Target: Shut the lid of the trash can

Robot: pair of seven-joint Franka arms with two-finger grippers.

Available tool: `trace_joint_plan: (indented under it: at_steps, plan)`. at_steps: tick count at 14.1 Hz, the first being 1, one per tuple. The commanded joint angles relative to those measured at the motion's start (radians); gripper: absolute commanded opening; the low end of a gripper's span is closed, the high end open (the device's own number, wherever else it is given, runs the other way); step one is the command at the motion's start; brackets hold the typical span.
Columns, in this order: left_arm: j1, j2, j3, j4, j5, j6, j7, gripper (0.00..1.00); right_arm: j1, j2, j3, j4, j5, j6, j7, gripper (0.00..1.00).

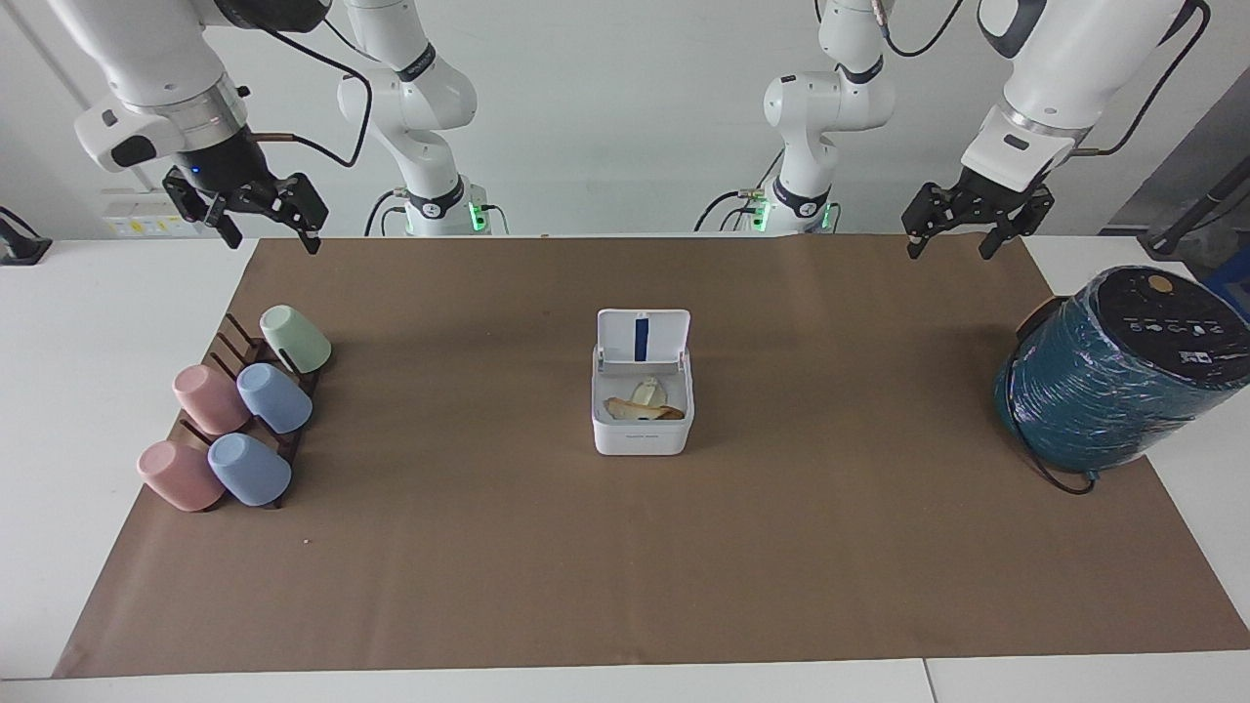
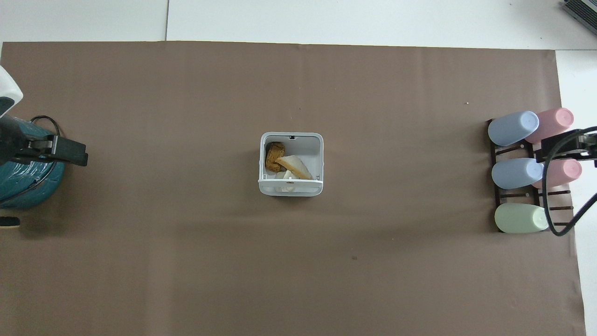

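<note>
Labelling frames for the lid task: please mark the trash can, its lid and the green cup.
trash can [image 1: 643, 436]: facing view, front wall.
lid [image 1: 644, 339]: facing view, raised underside.
green cup [image 1: 296, 339]: facing view, side.

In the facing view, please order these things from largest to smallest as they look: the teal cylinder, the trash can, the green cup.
1. The teal cylinder, clearly largest.
2. The trash can, with its lid standing open.
3. The green cup, smallest; its neighbours on the rack look about equal.

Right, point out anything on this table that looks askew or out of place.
The teal wrapped cylinder leans tilted at the left arm's end, half off the brown mat. The trash can at mid-mat has its lid standing open, scraps inside. Nothing is spilled.
</note>
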Motion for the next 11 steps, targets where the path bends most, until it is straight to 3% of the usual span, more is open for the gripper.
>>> trace_joint_plan:
  at_steps: [1, 11]
  plan:
    - [0.008, -0.009, -0.005, -0.015, 0.013, 0.017, 0.008, 1.0, -0.001, -0.019, 0.004, -0.02, -0.015, -0.001, -0.016, 1.0]
    - [-0.05, -0.009, -0.014, -0.019, 0.013, 0.02, -0.001, 1.0, -0.001, -0.024, 0.006, -0.026, -0.015, 0.003, -0.014, 1.0]
